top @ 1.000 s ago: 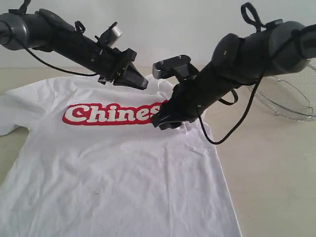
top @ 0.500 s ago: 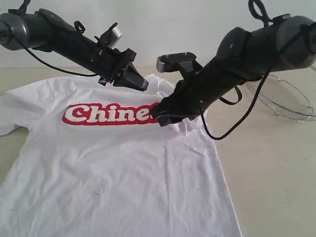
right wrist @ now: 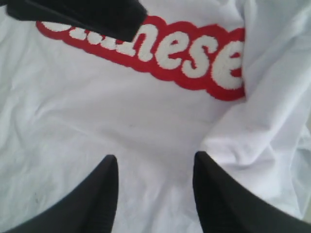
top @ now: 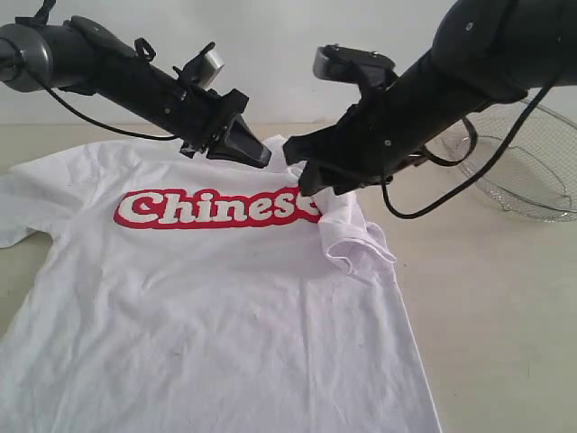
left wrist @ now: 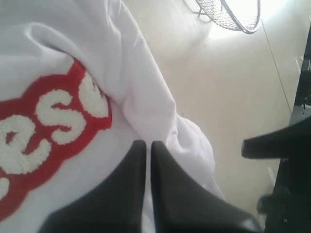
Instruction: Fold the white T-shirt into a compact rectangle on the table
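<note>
T-shirt (top: 225, 316) lies flat on the worktop (top: 487, 316), one sleeve (top: 356, 244) bunched beside the red lettering (top: 216, 207). Left gripper (left wrist: 148, 144) pressed together, right gripper (right wrist: 153, 162) spread above the lettering. Unpinned, that sleeve fold may flop open.

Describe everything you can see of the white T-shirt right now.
The white T-shirt looks like soft cotton, lying front up and mostly flat on the table, lightly creased. Red lettering with fuzzy white letters crosses the chest. In the exterior view the sleeve on the right is folded in and bunched beside the lettering's end. The shut left hand and open right hand sit over it; contact is unclear.
</note>
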{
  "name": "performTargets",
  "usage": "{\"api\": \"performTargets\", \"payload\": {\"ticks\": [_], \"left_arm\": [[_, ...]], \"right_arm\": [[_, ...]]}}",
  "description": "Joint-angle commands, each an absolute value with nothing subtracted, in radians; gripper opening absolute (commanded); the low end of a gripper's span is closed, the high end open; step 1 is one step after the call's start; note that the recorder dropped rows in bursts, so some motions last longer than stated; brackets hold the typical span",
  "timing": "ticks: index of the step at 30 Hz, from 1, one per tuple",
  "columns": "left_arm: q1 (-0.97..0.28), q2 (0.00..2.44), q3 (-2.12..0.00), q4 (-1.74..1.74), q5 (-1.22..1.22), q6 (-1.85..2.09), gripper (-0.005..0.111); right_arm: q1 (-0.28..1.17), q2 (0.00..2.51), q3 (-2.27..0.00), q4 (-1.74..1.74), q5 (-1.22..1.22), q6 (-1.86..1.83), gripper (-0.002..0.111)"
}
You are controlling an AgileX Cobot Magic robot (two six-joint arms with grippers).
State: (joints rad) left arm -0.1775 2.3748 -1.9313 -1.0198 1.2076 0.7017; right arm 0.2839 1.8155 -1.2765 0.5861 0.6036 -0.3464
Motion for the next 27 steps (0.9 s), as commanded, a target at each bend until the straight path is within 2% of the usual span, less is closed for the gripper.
{"api": "performTargets", "payload": {"ticks": [1, 9, 18, 27], "left_arm": [[-0.181, 2.363, -1.932, -1.019, 1.22, 0.697, 0.004], [-0.181, 2.363, -1.932, -1.019, 1.221, 0.697, 0.004], [-0.181, 2.363, -1.932, -1.019, 1.221, 0.697, 0.004], [-0.181, 2.363, -1.932, -1.023, 1.221, 0.695, 0.004]], "right_arm": [[0.185, 1.803, -1.277, 0.57, 0.67, -0.206, 0.042], [0.111, 1.789, -1.129, 0.796, 0.769, -0.181, 0.042], [0.109, 1.714, -0.897, 1.105, 0.634, -0.304, 0.042], [0.109, 1.702, -0.777, 1.61, 0.527, -0.549, 0.042]]}}
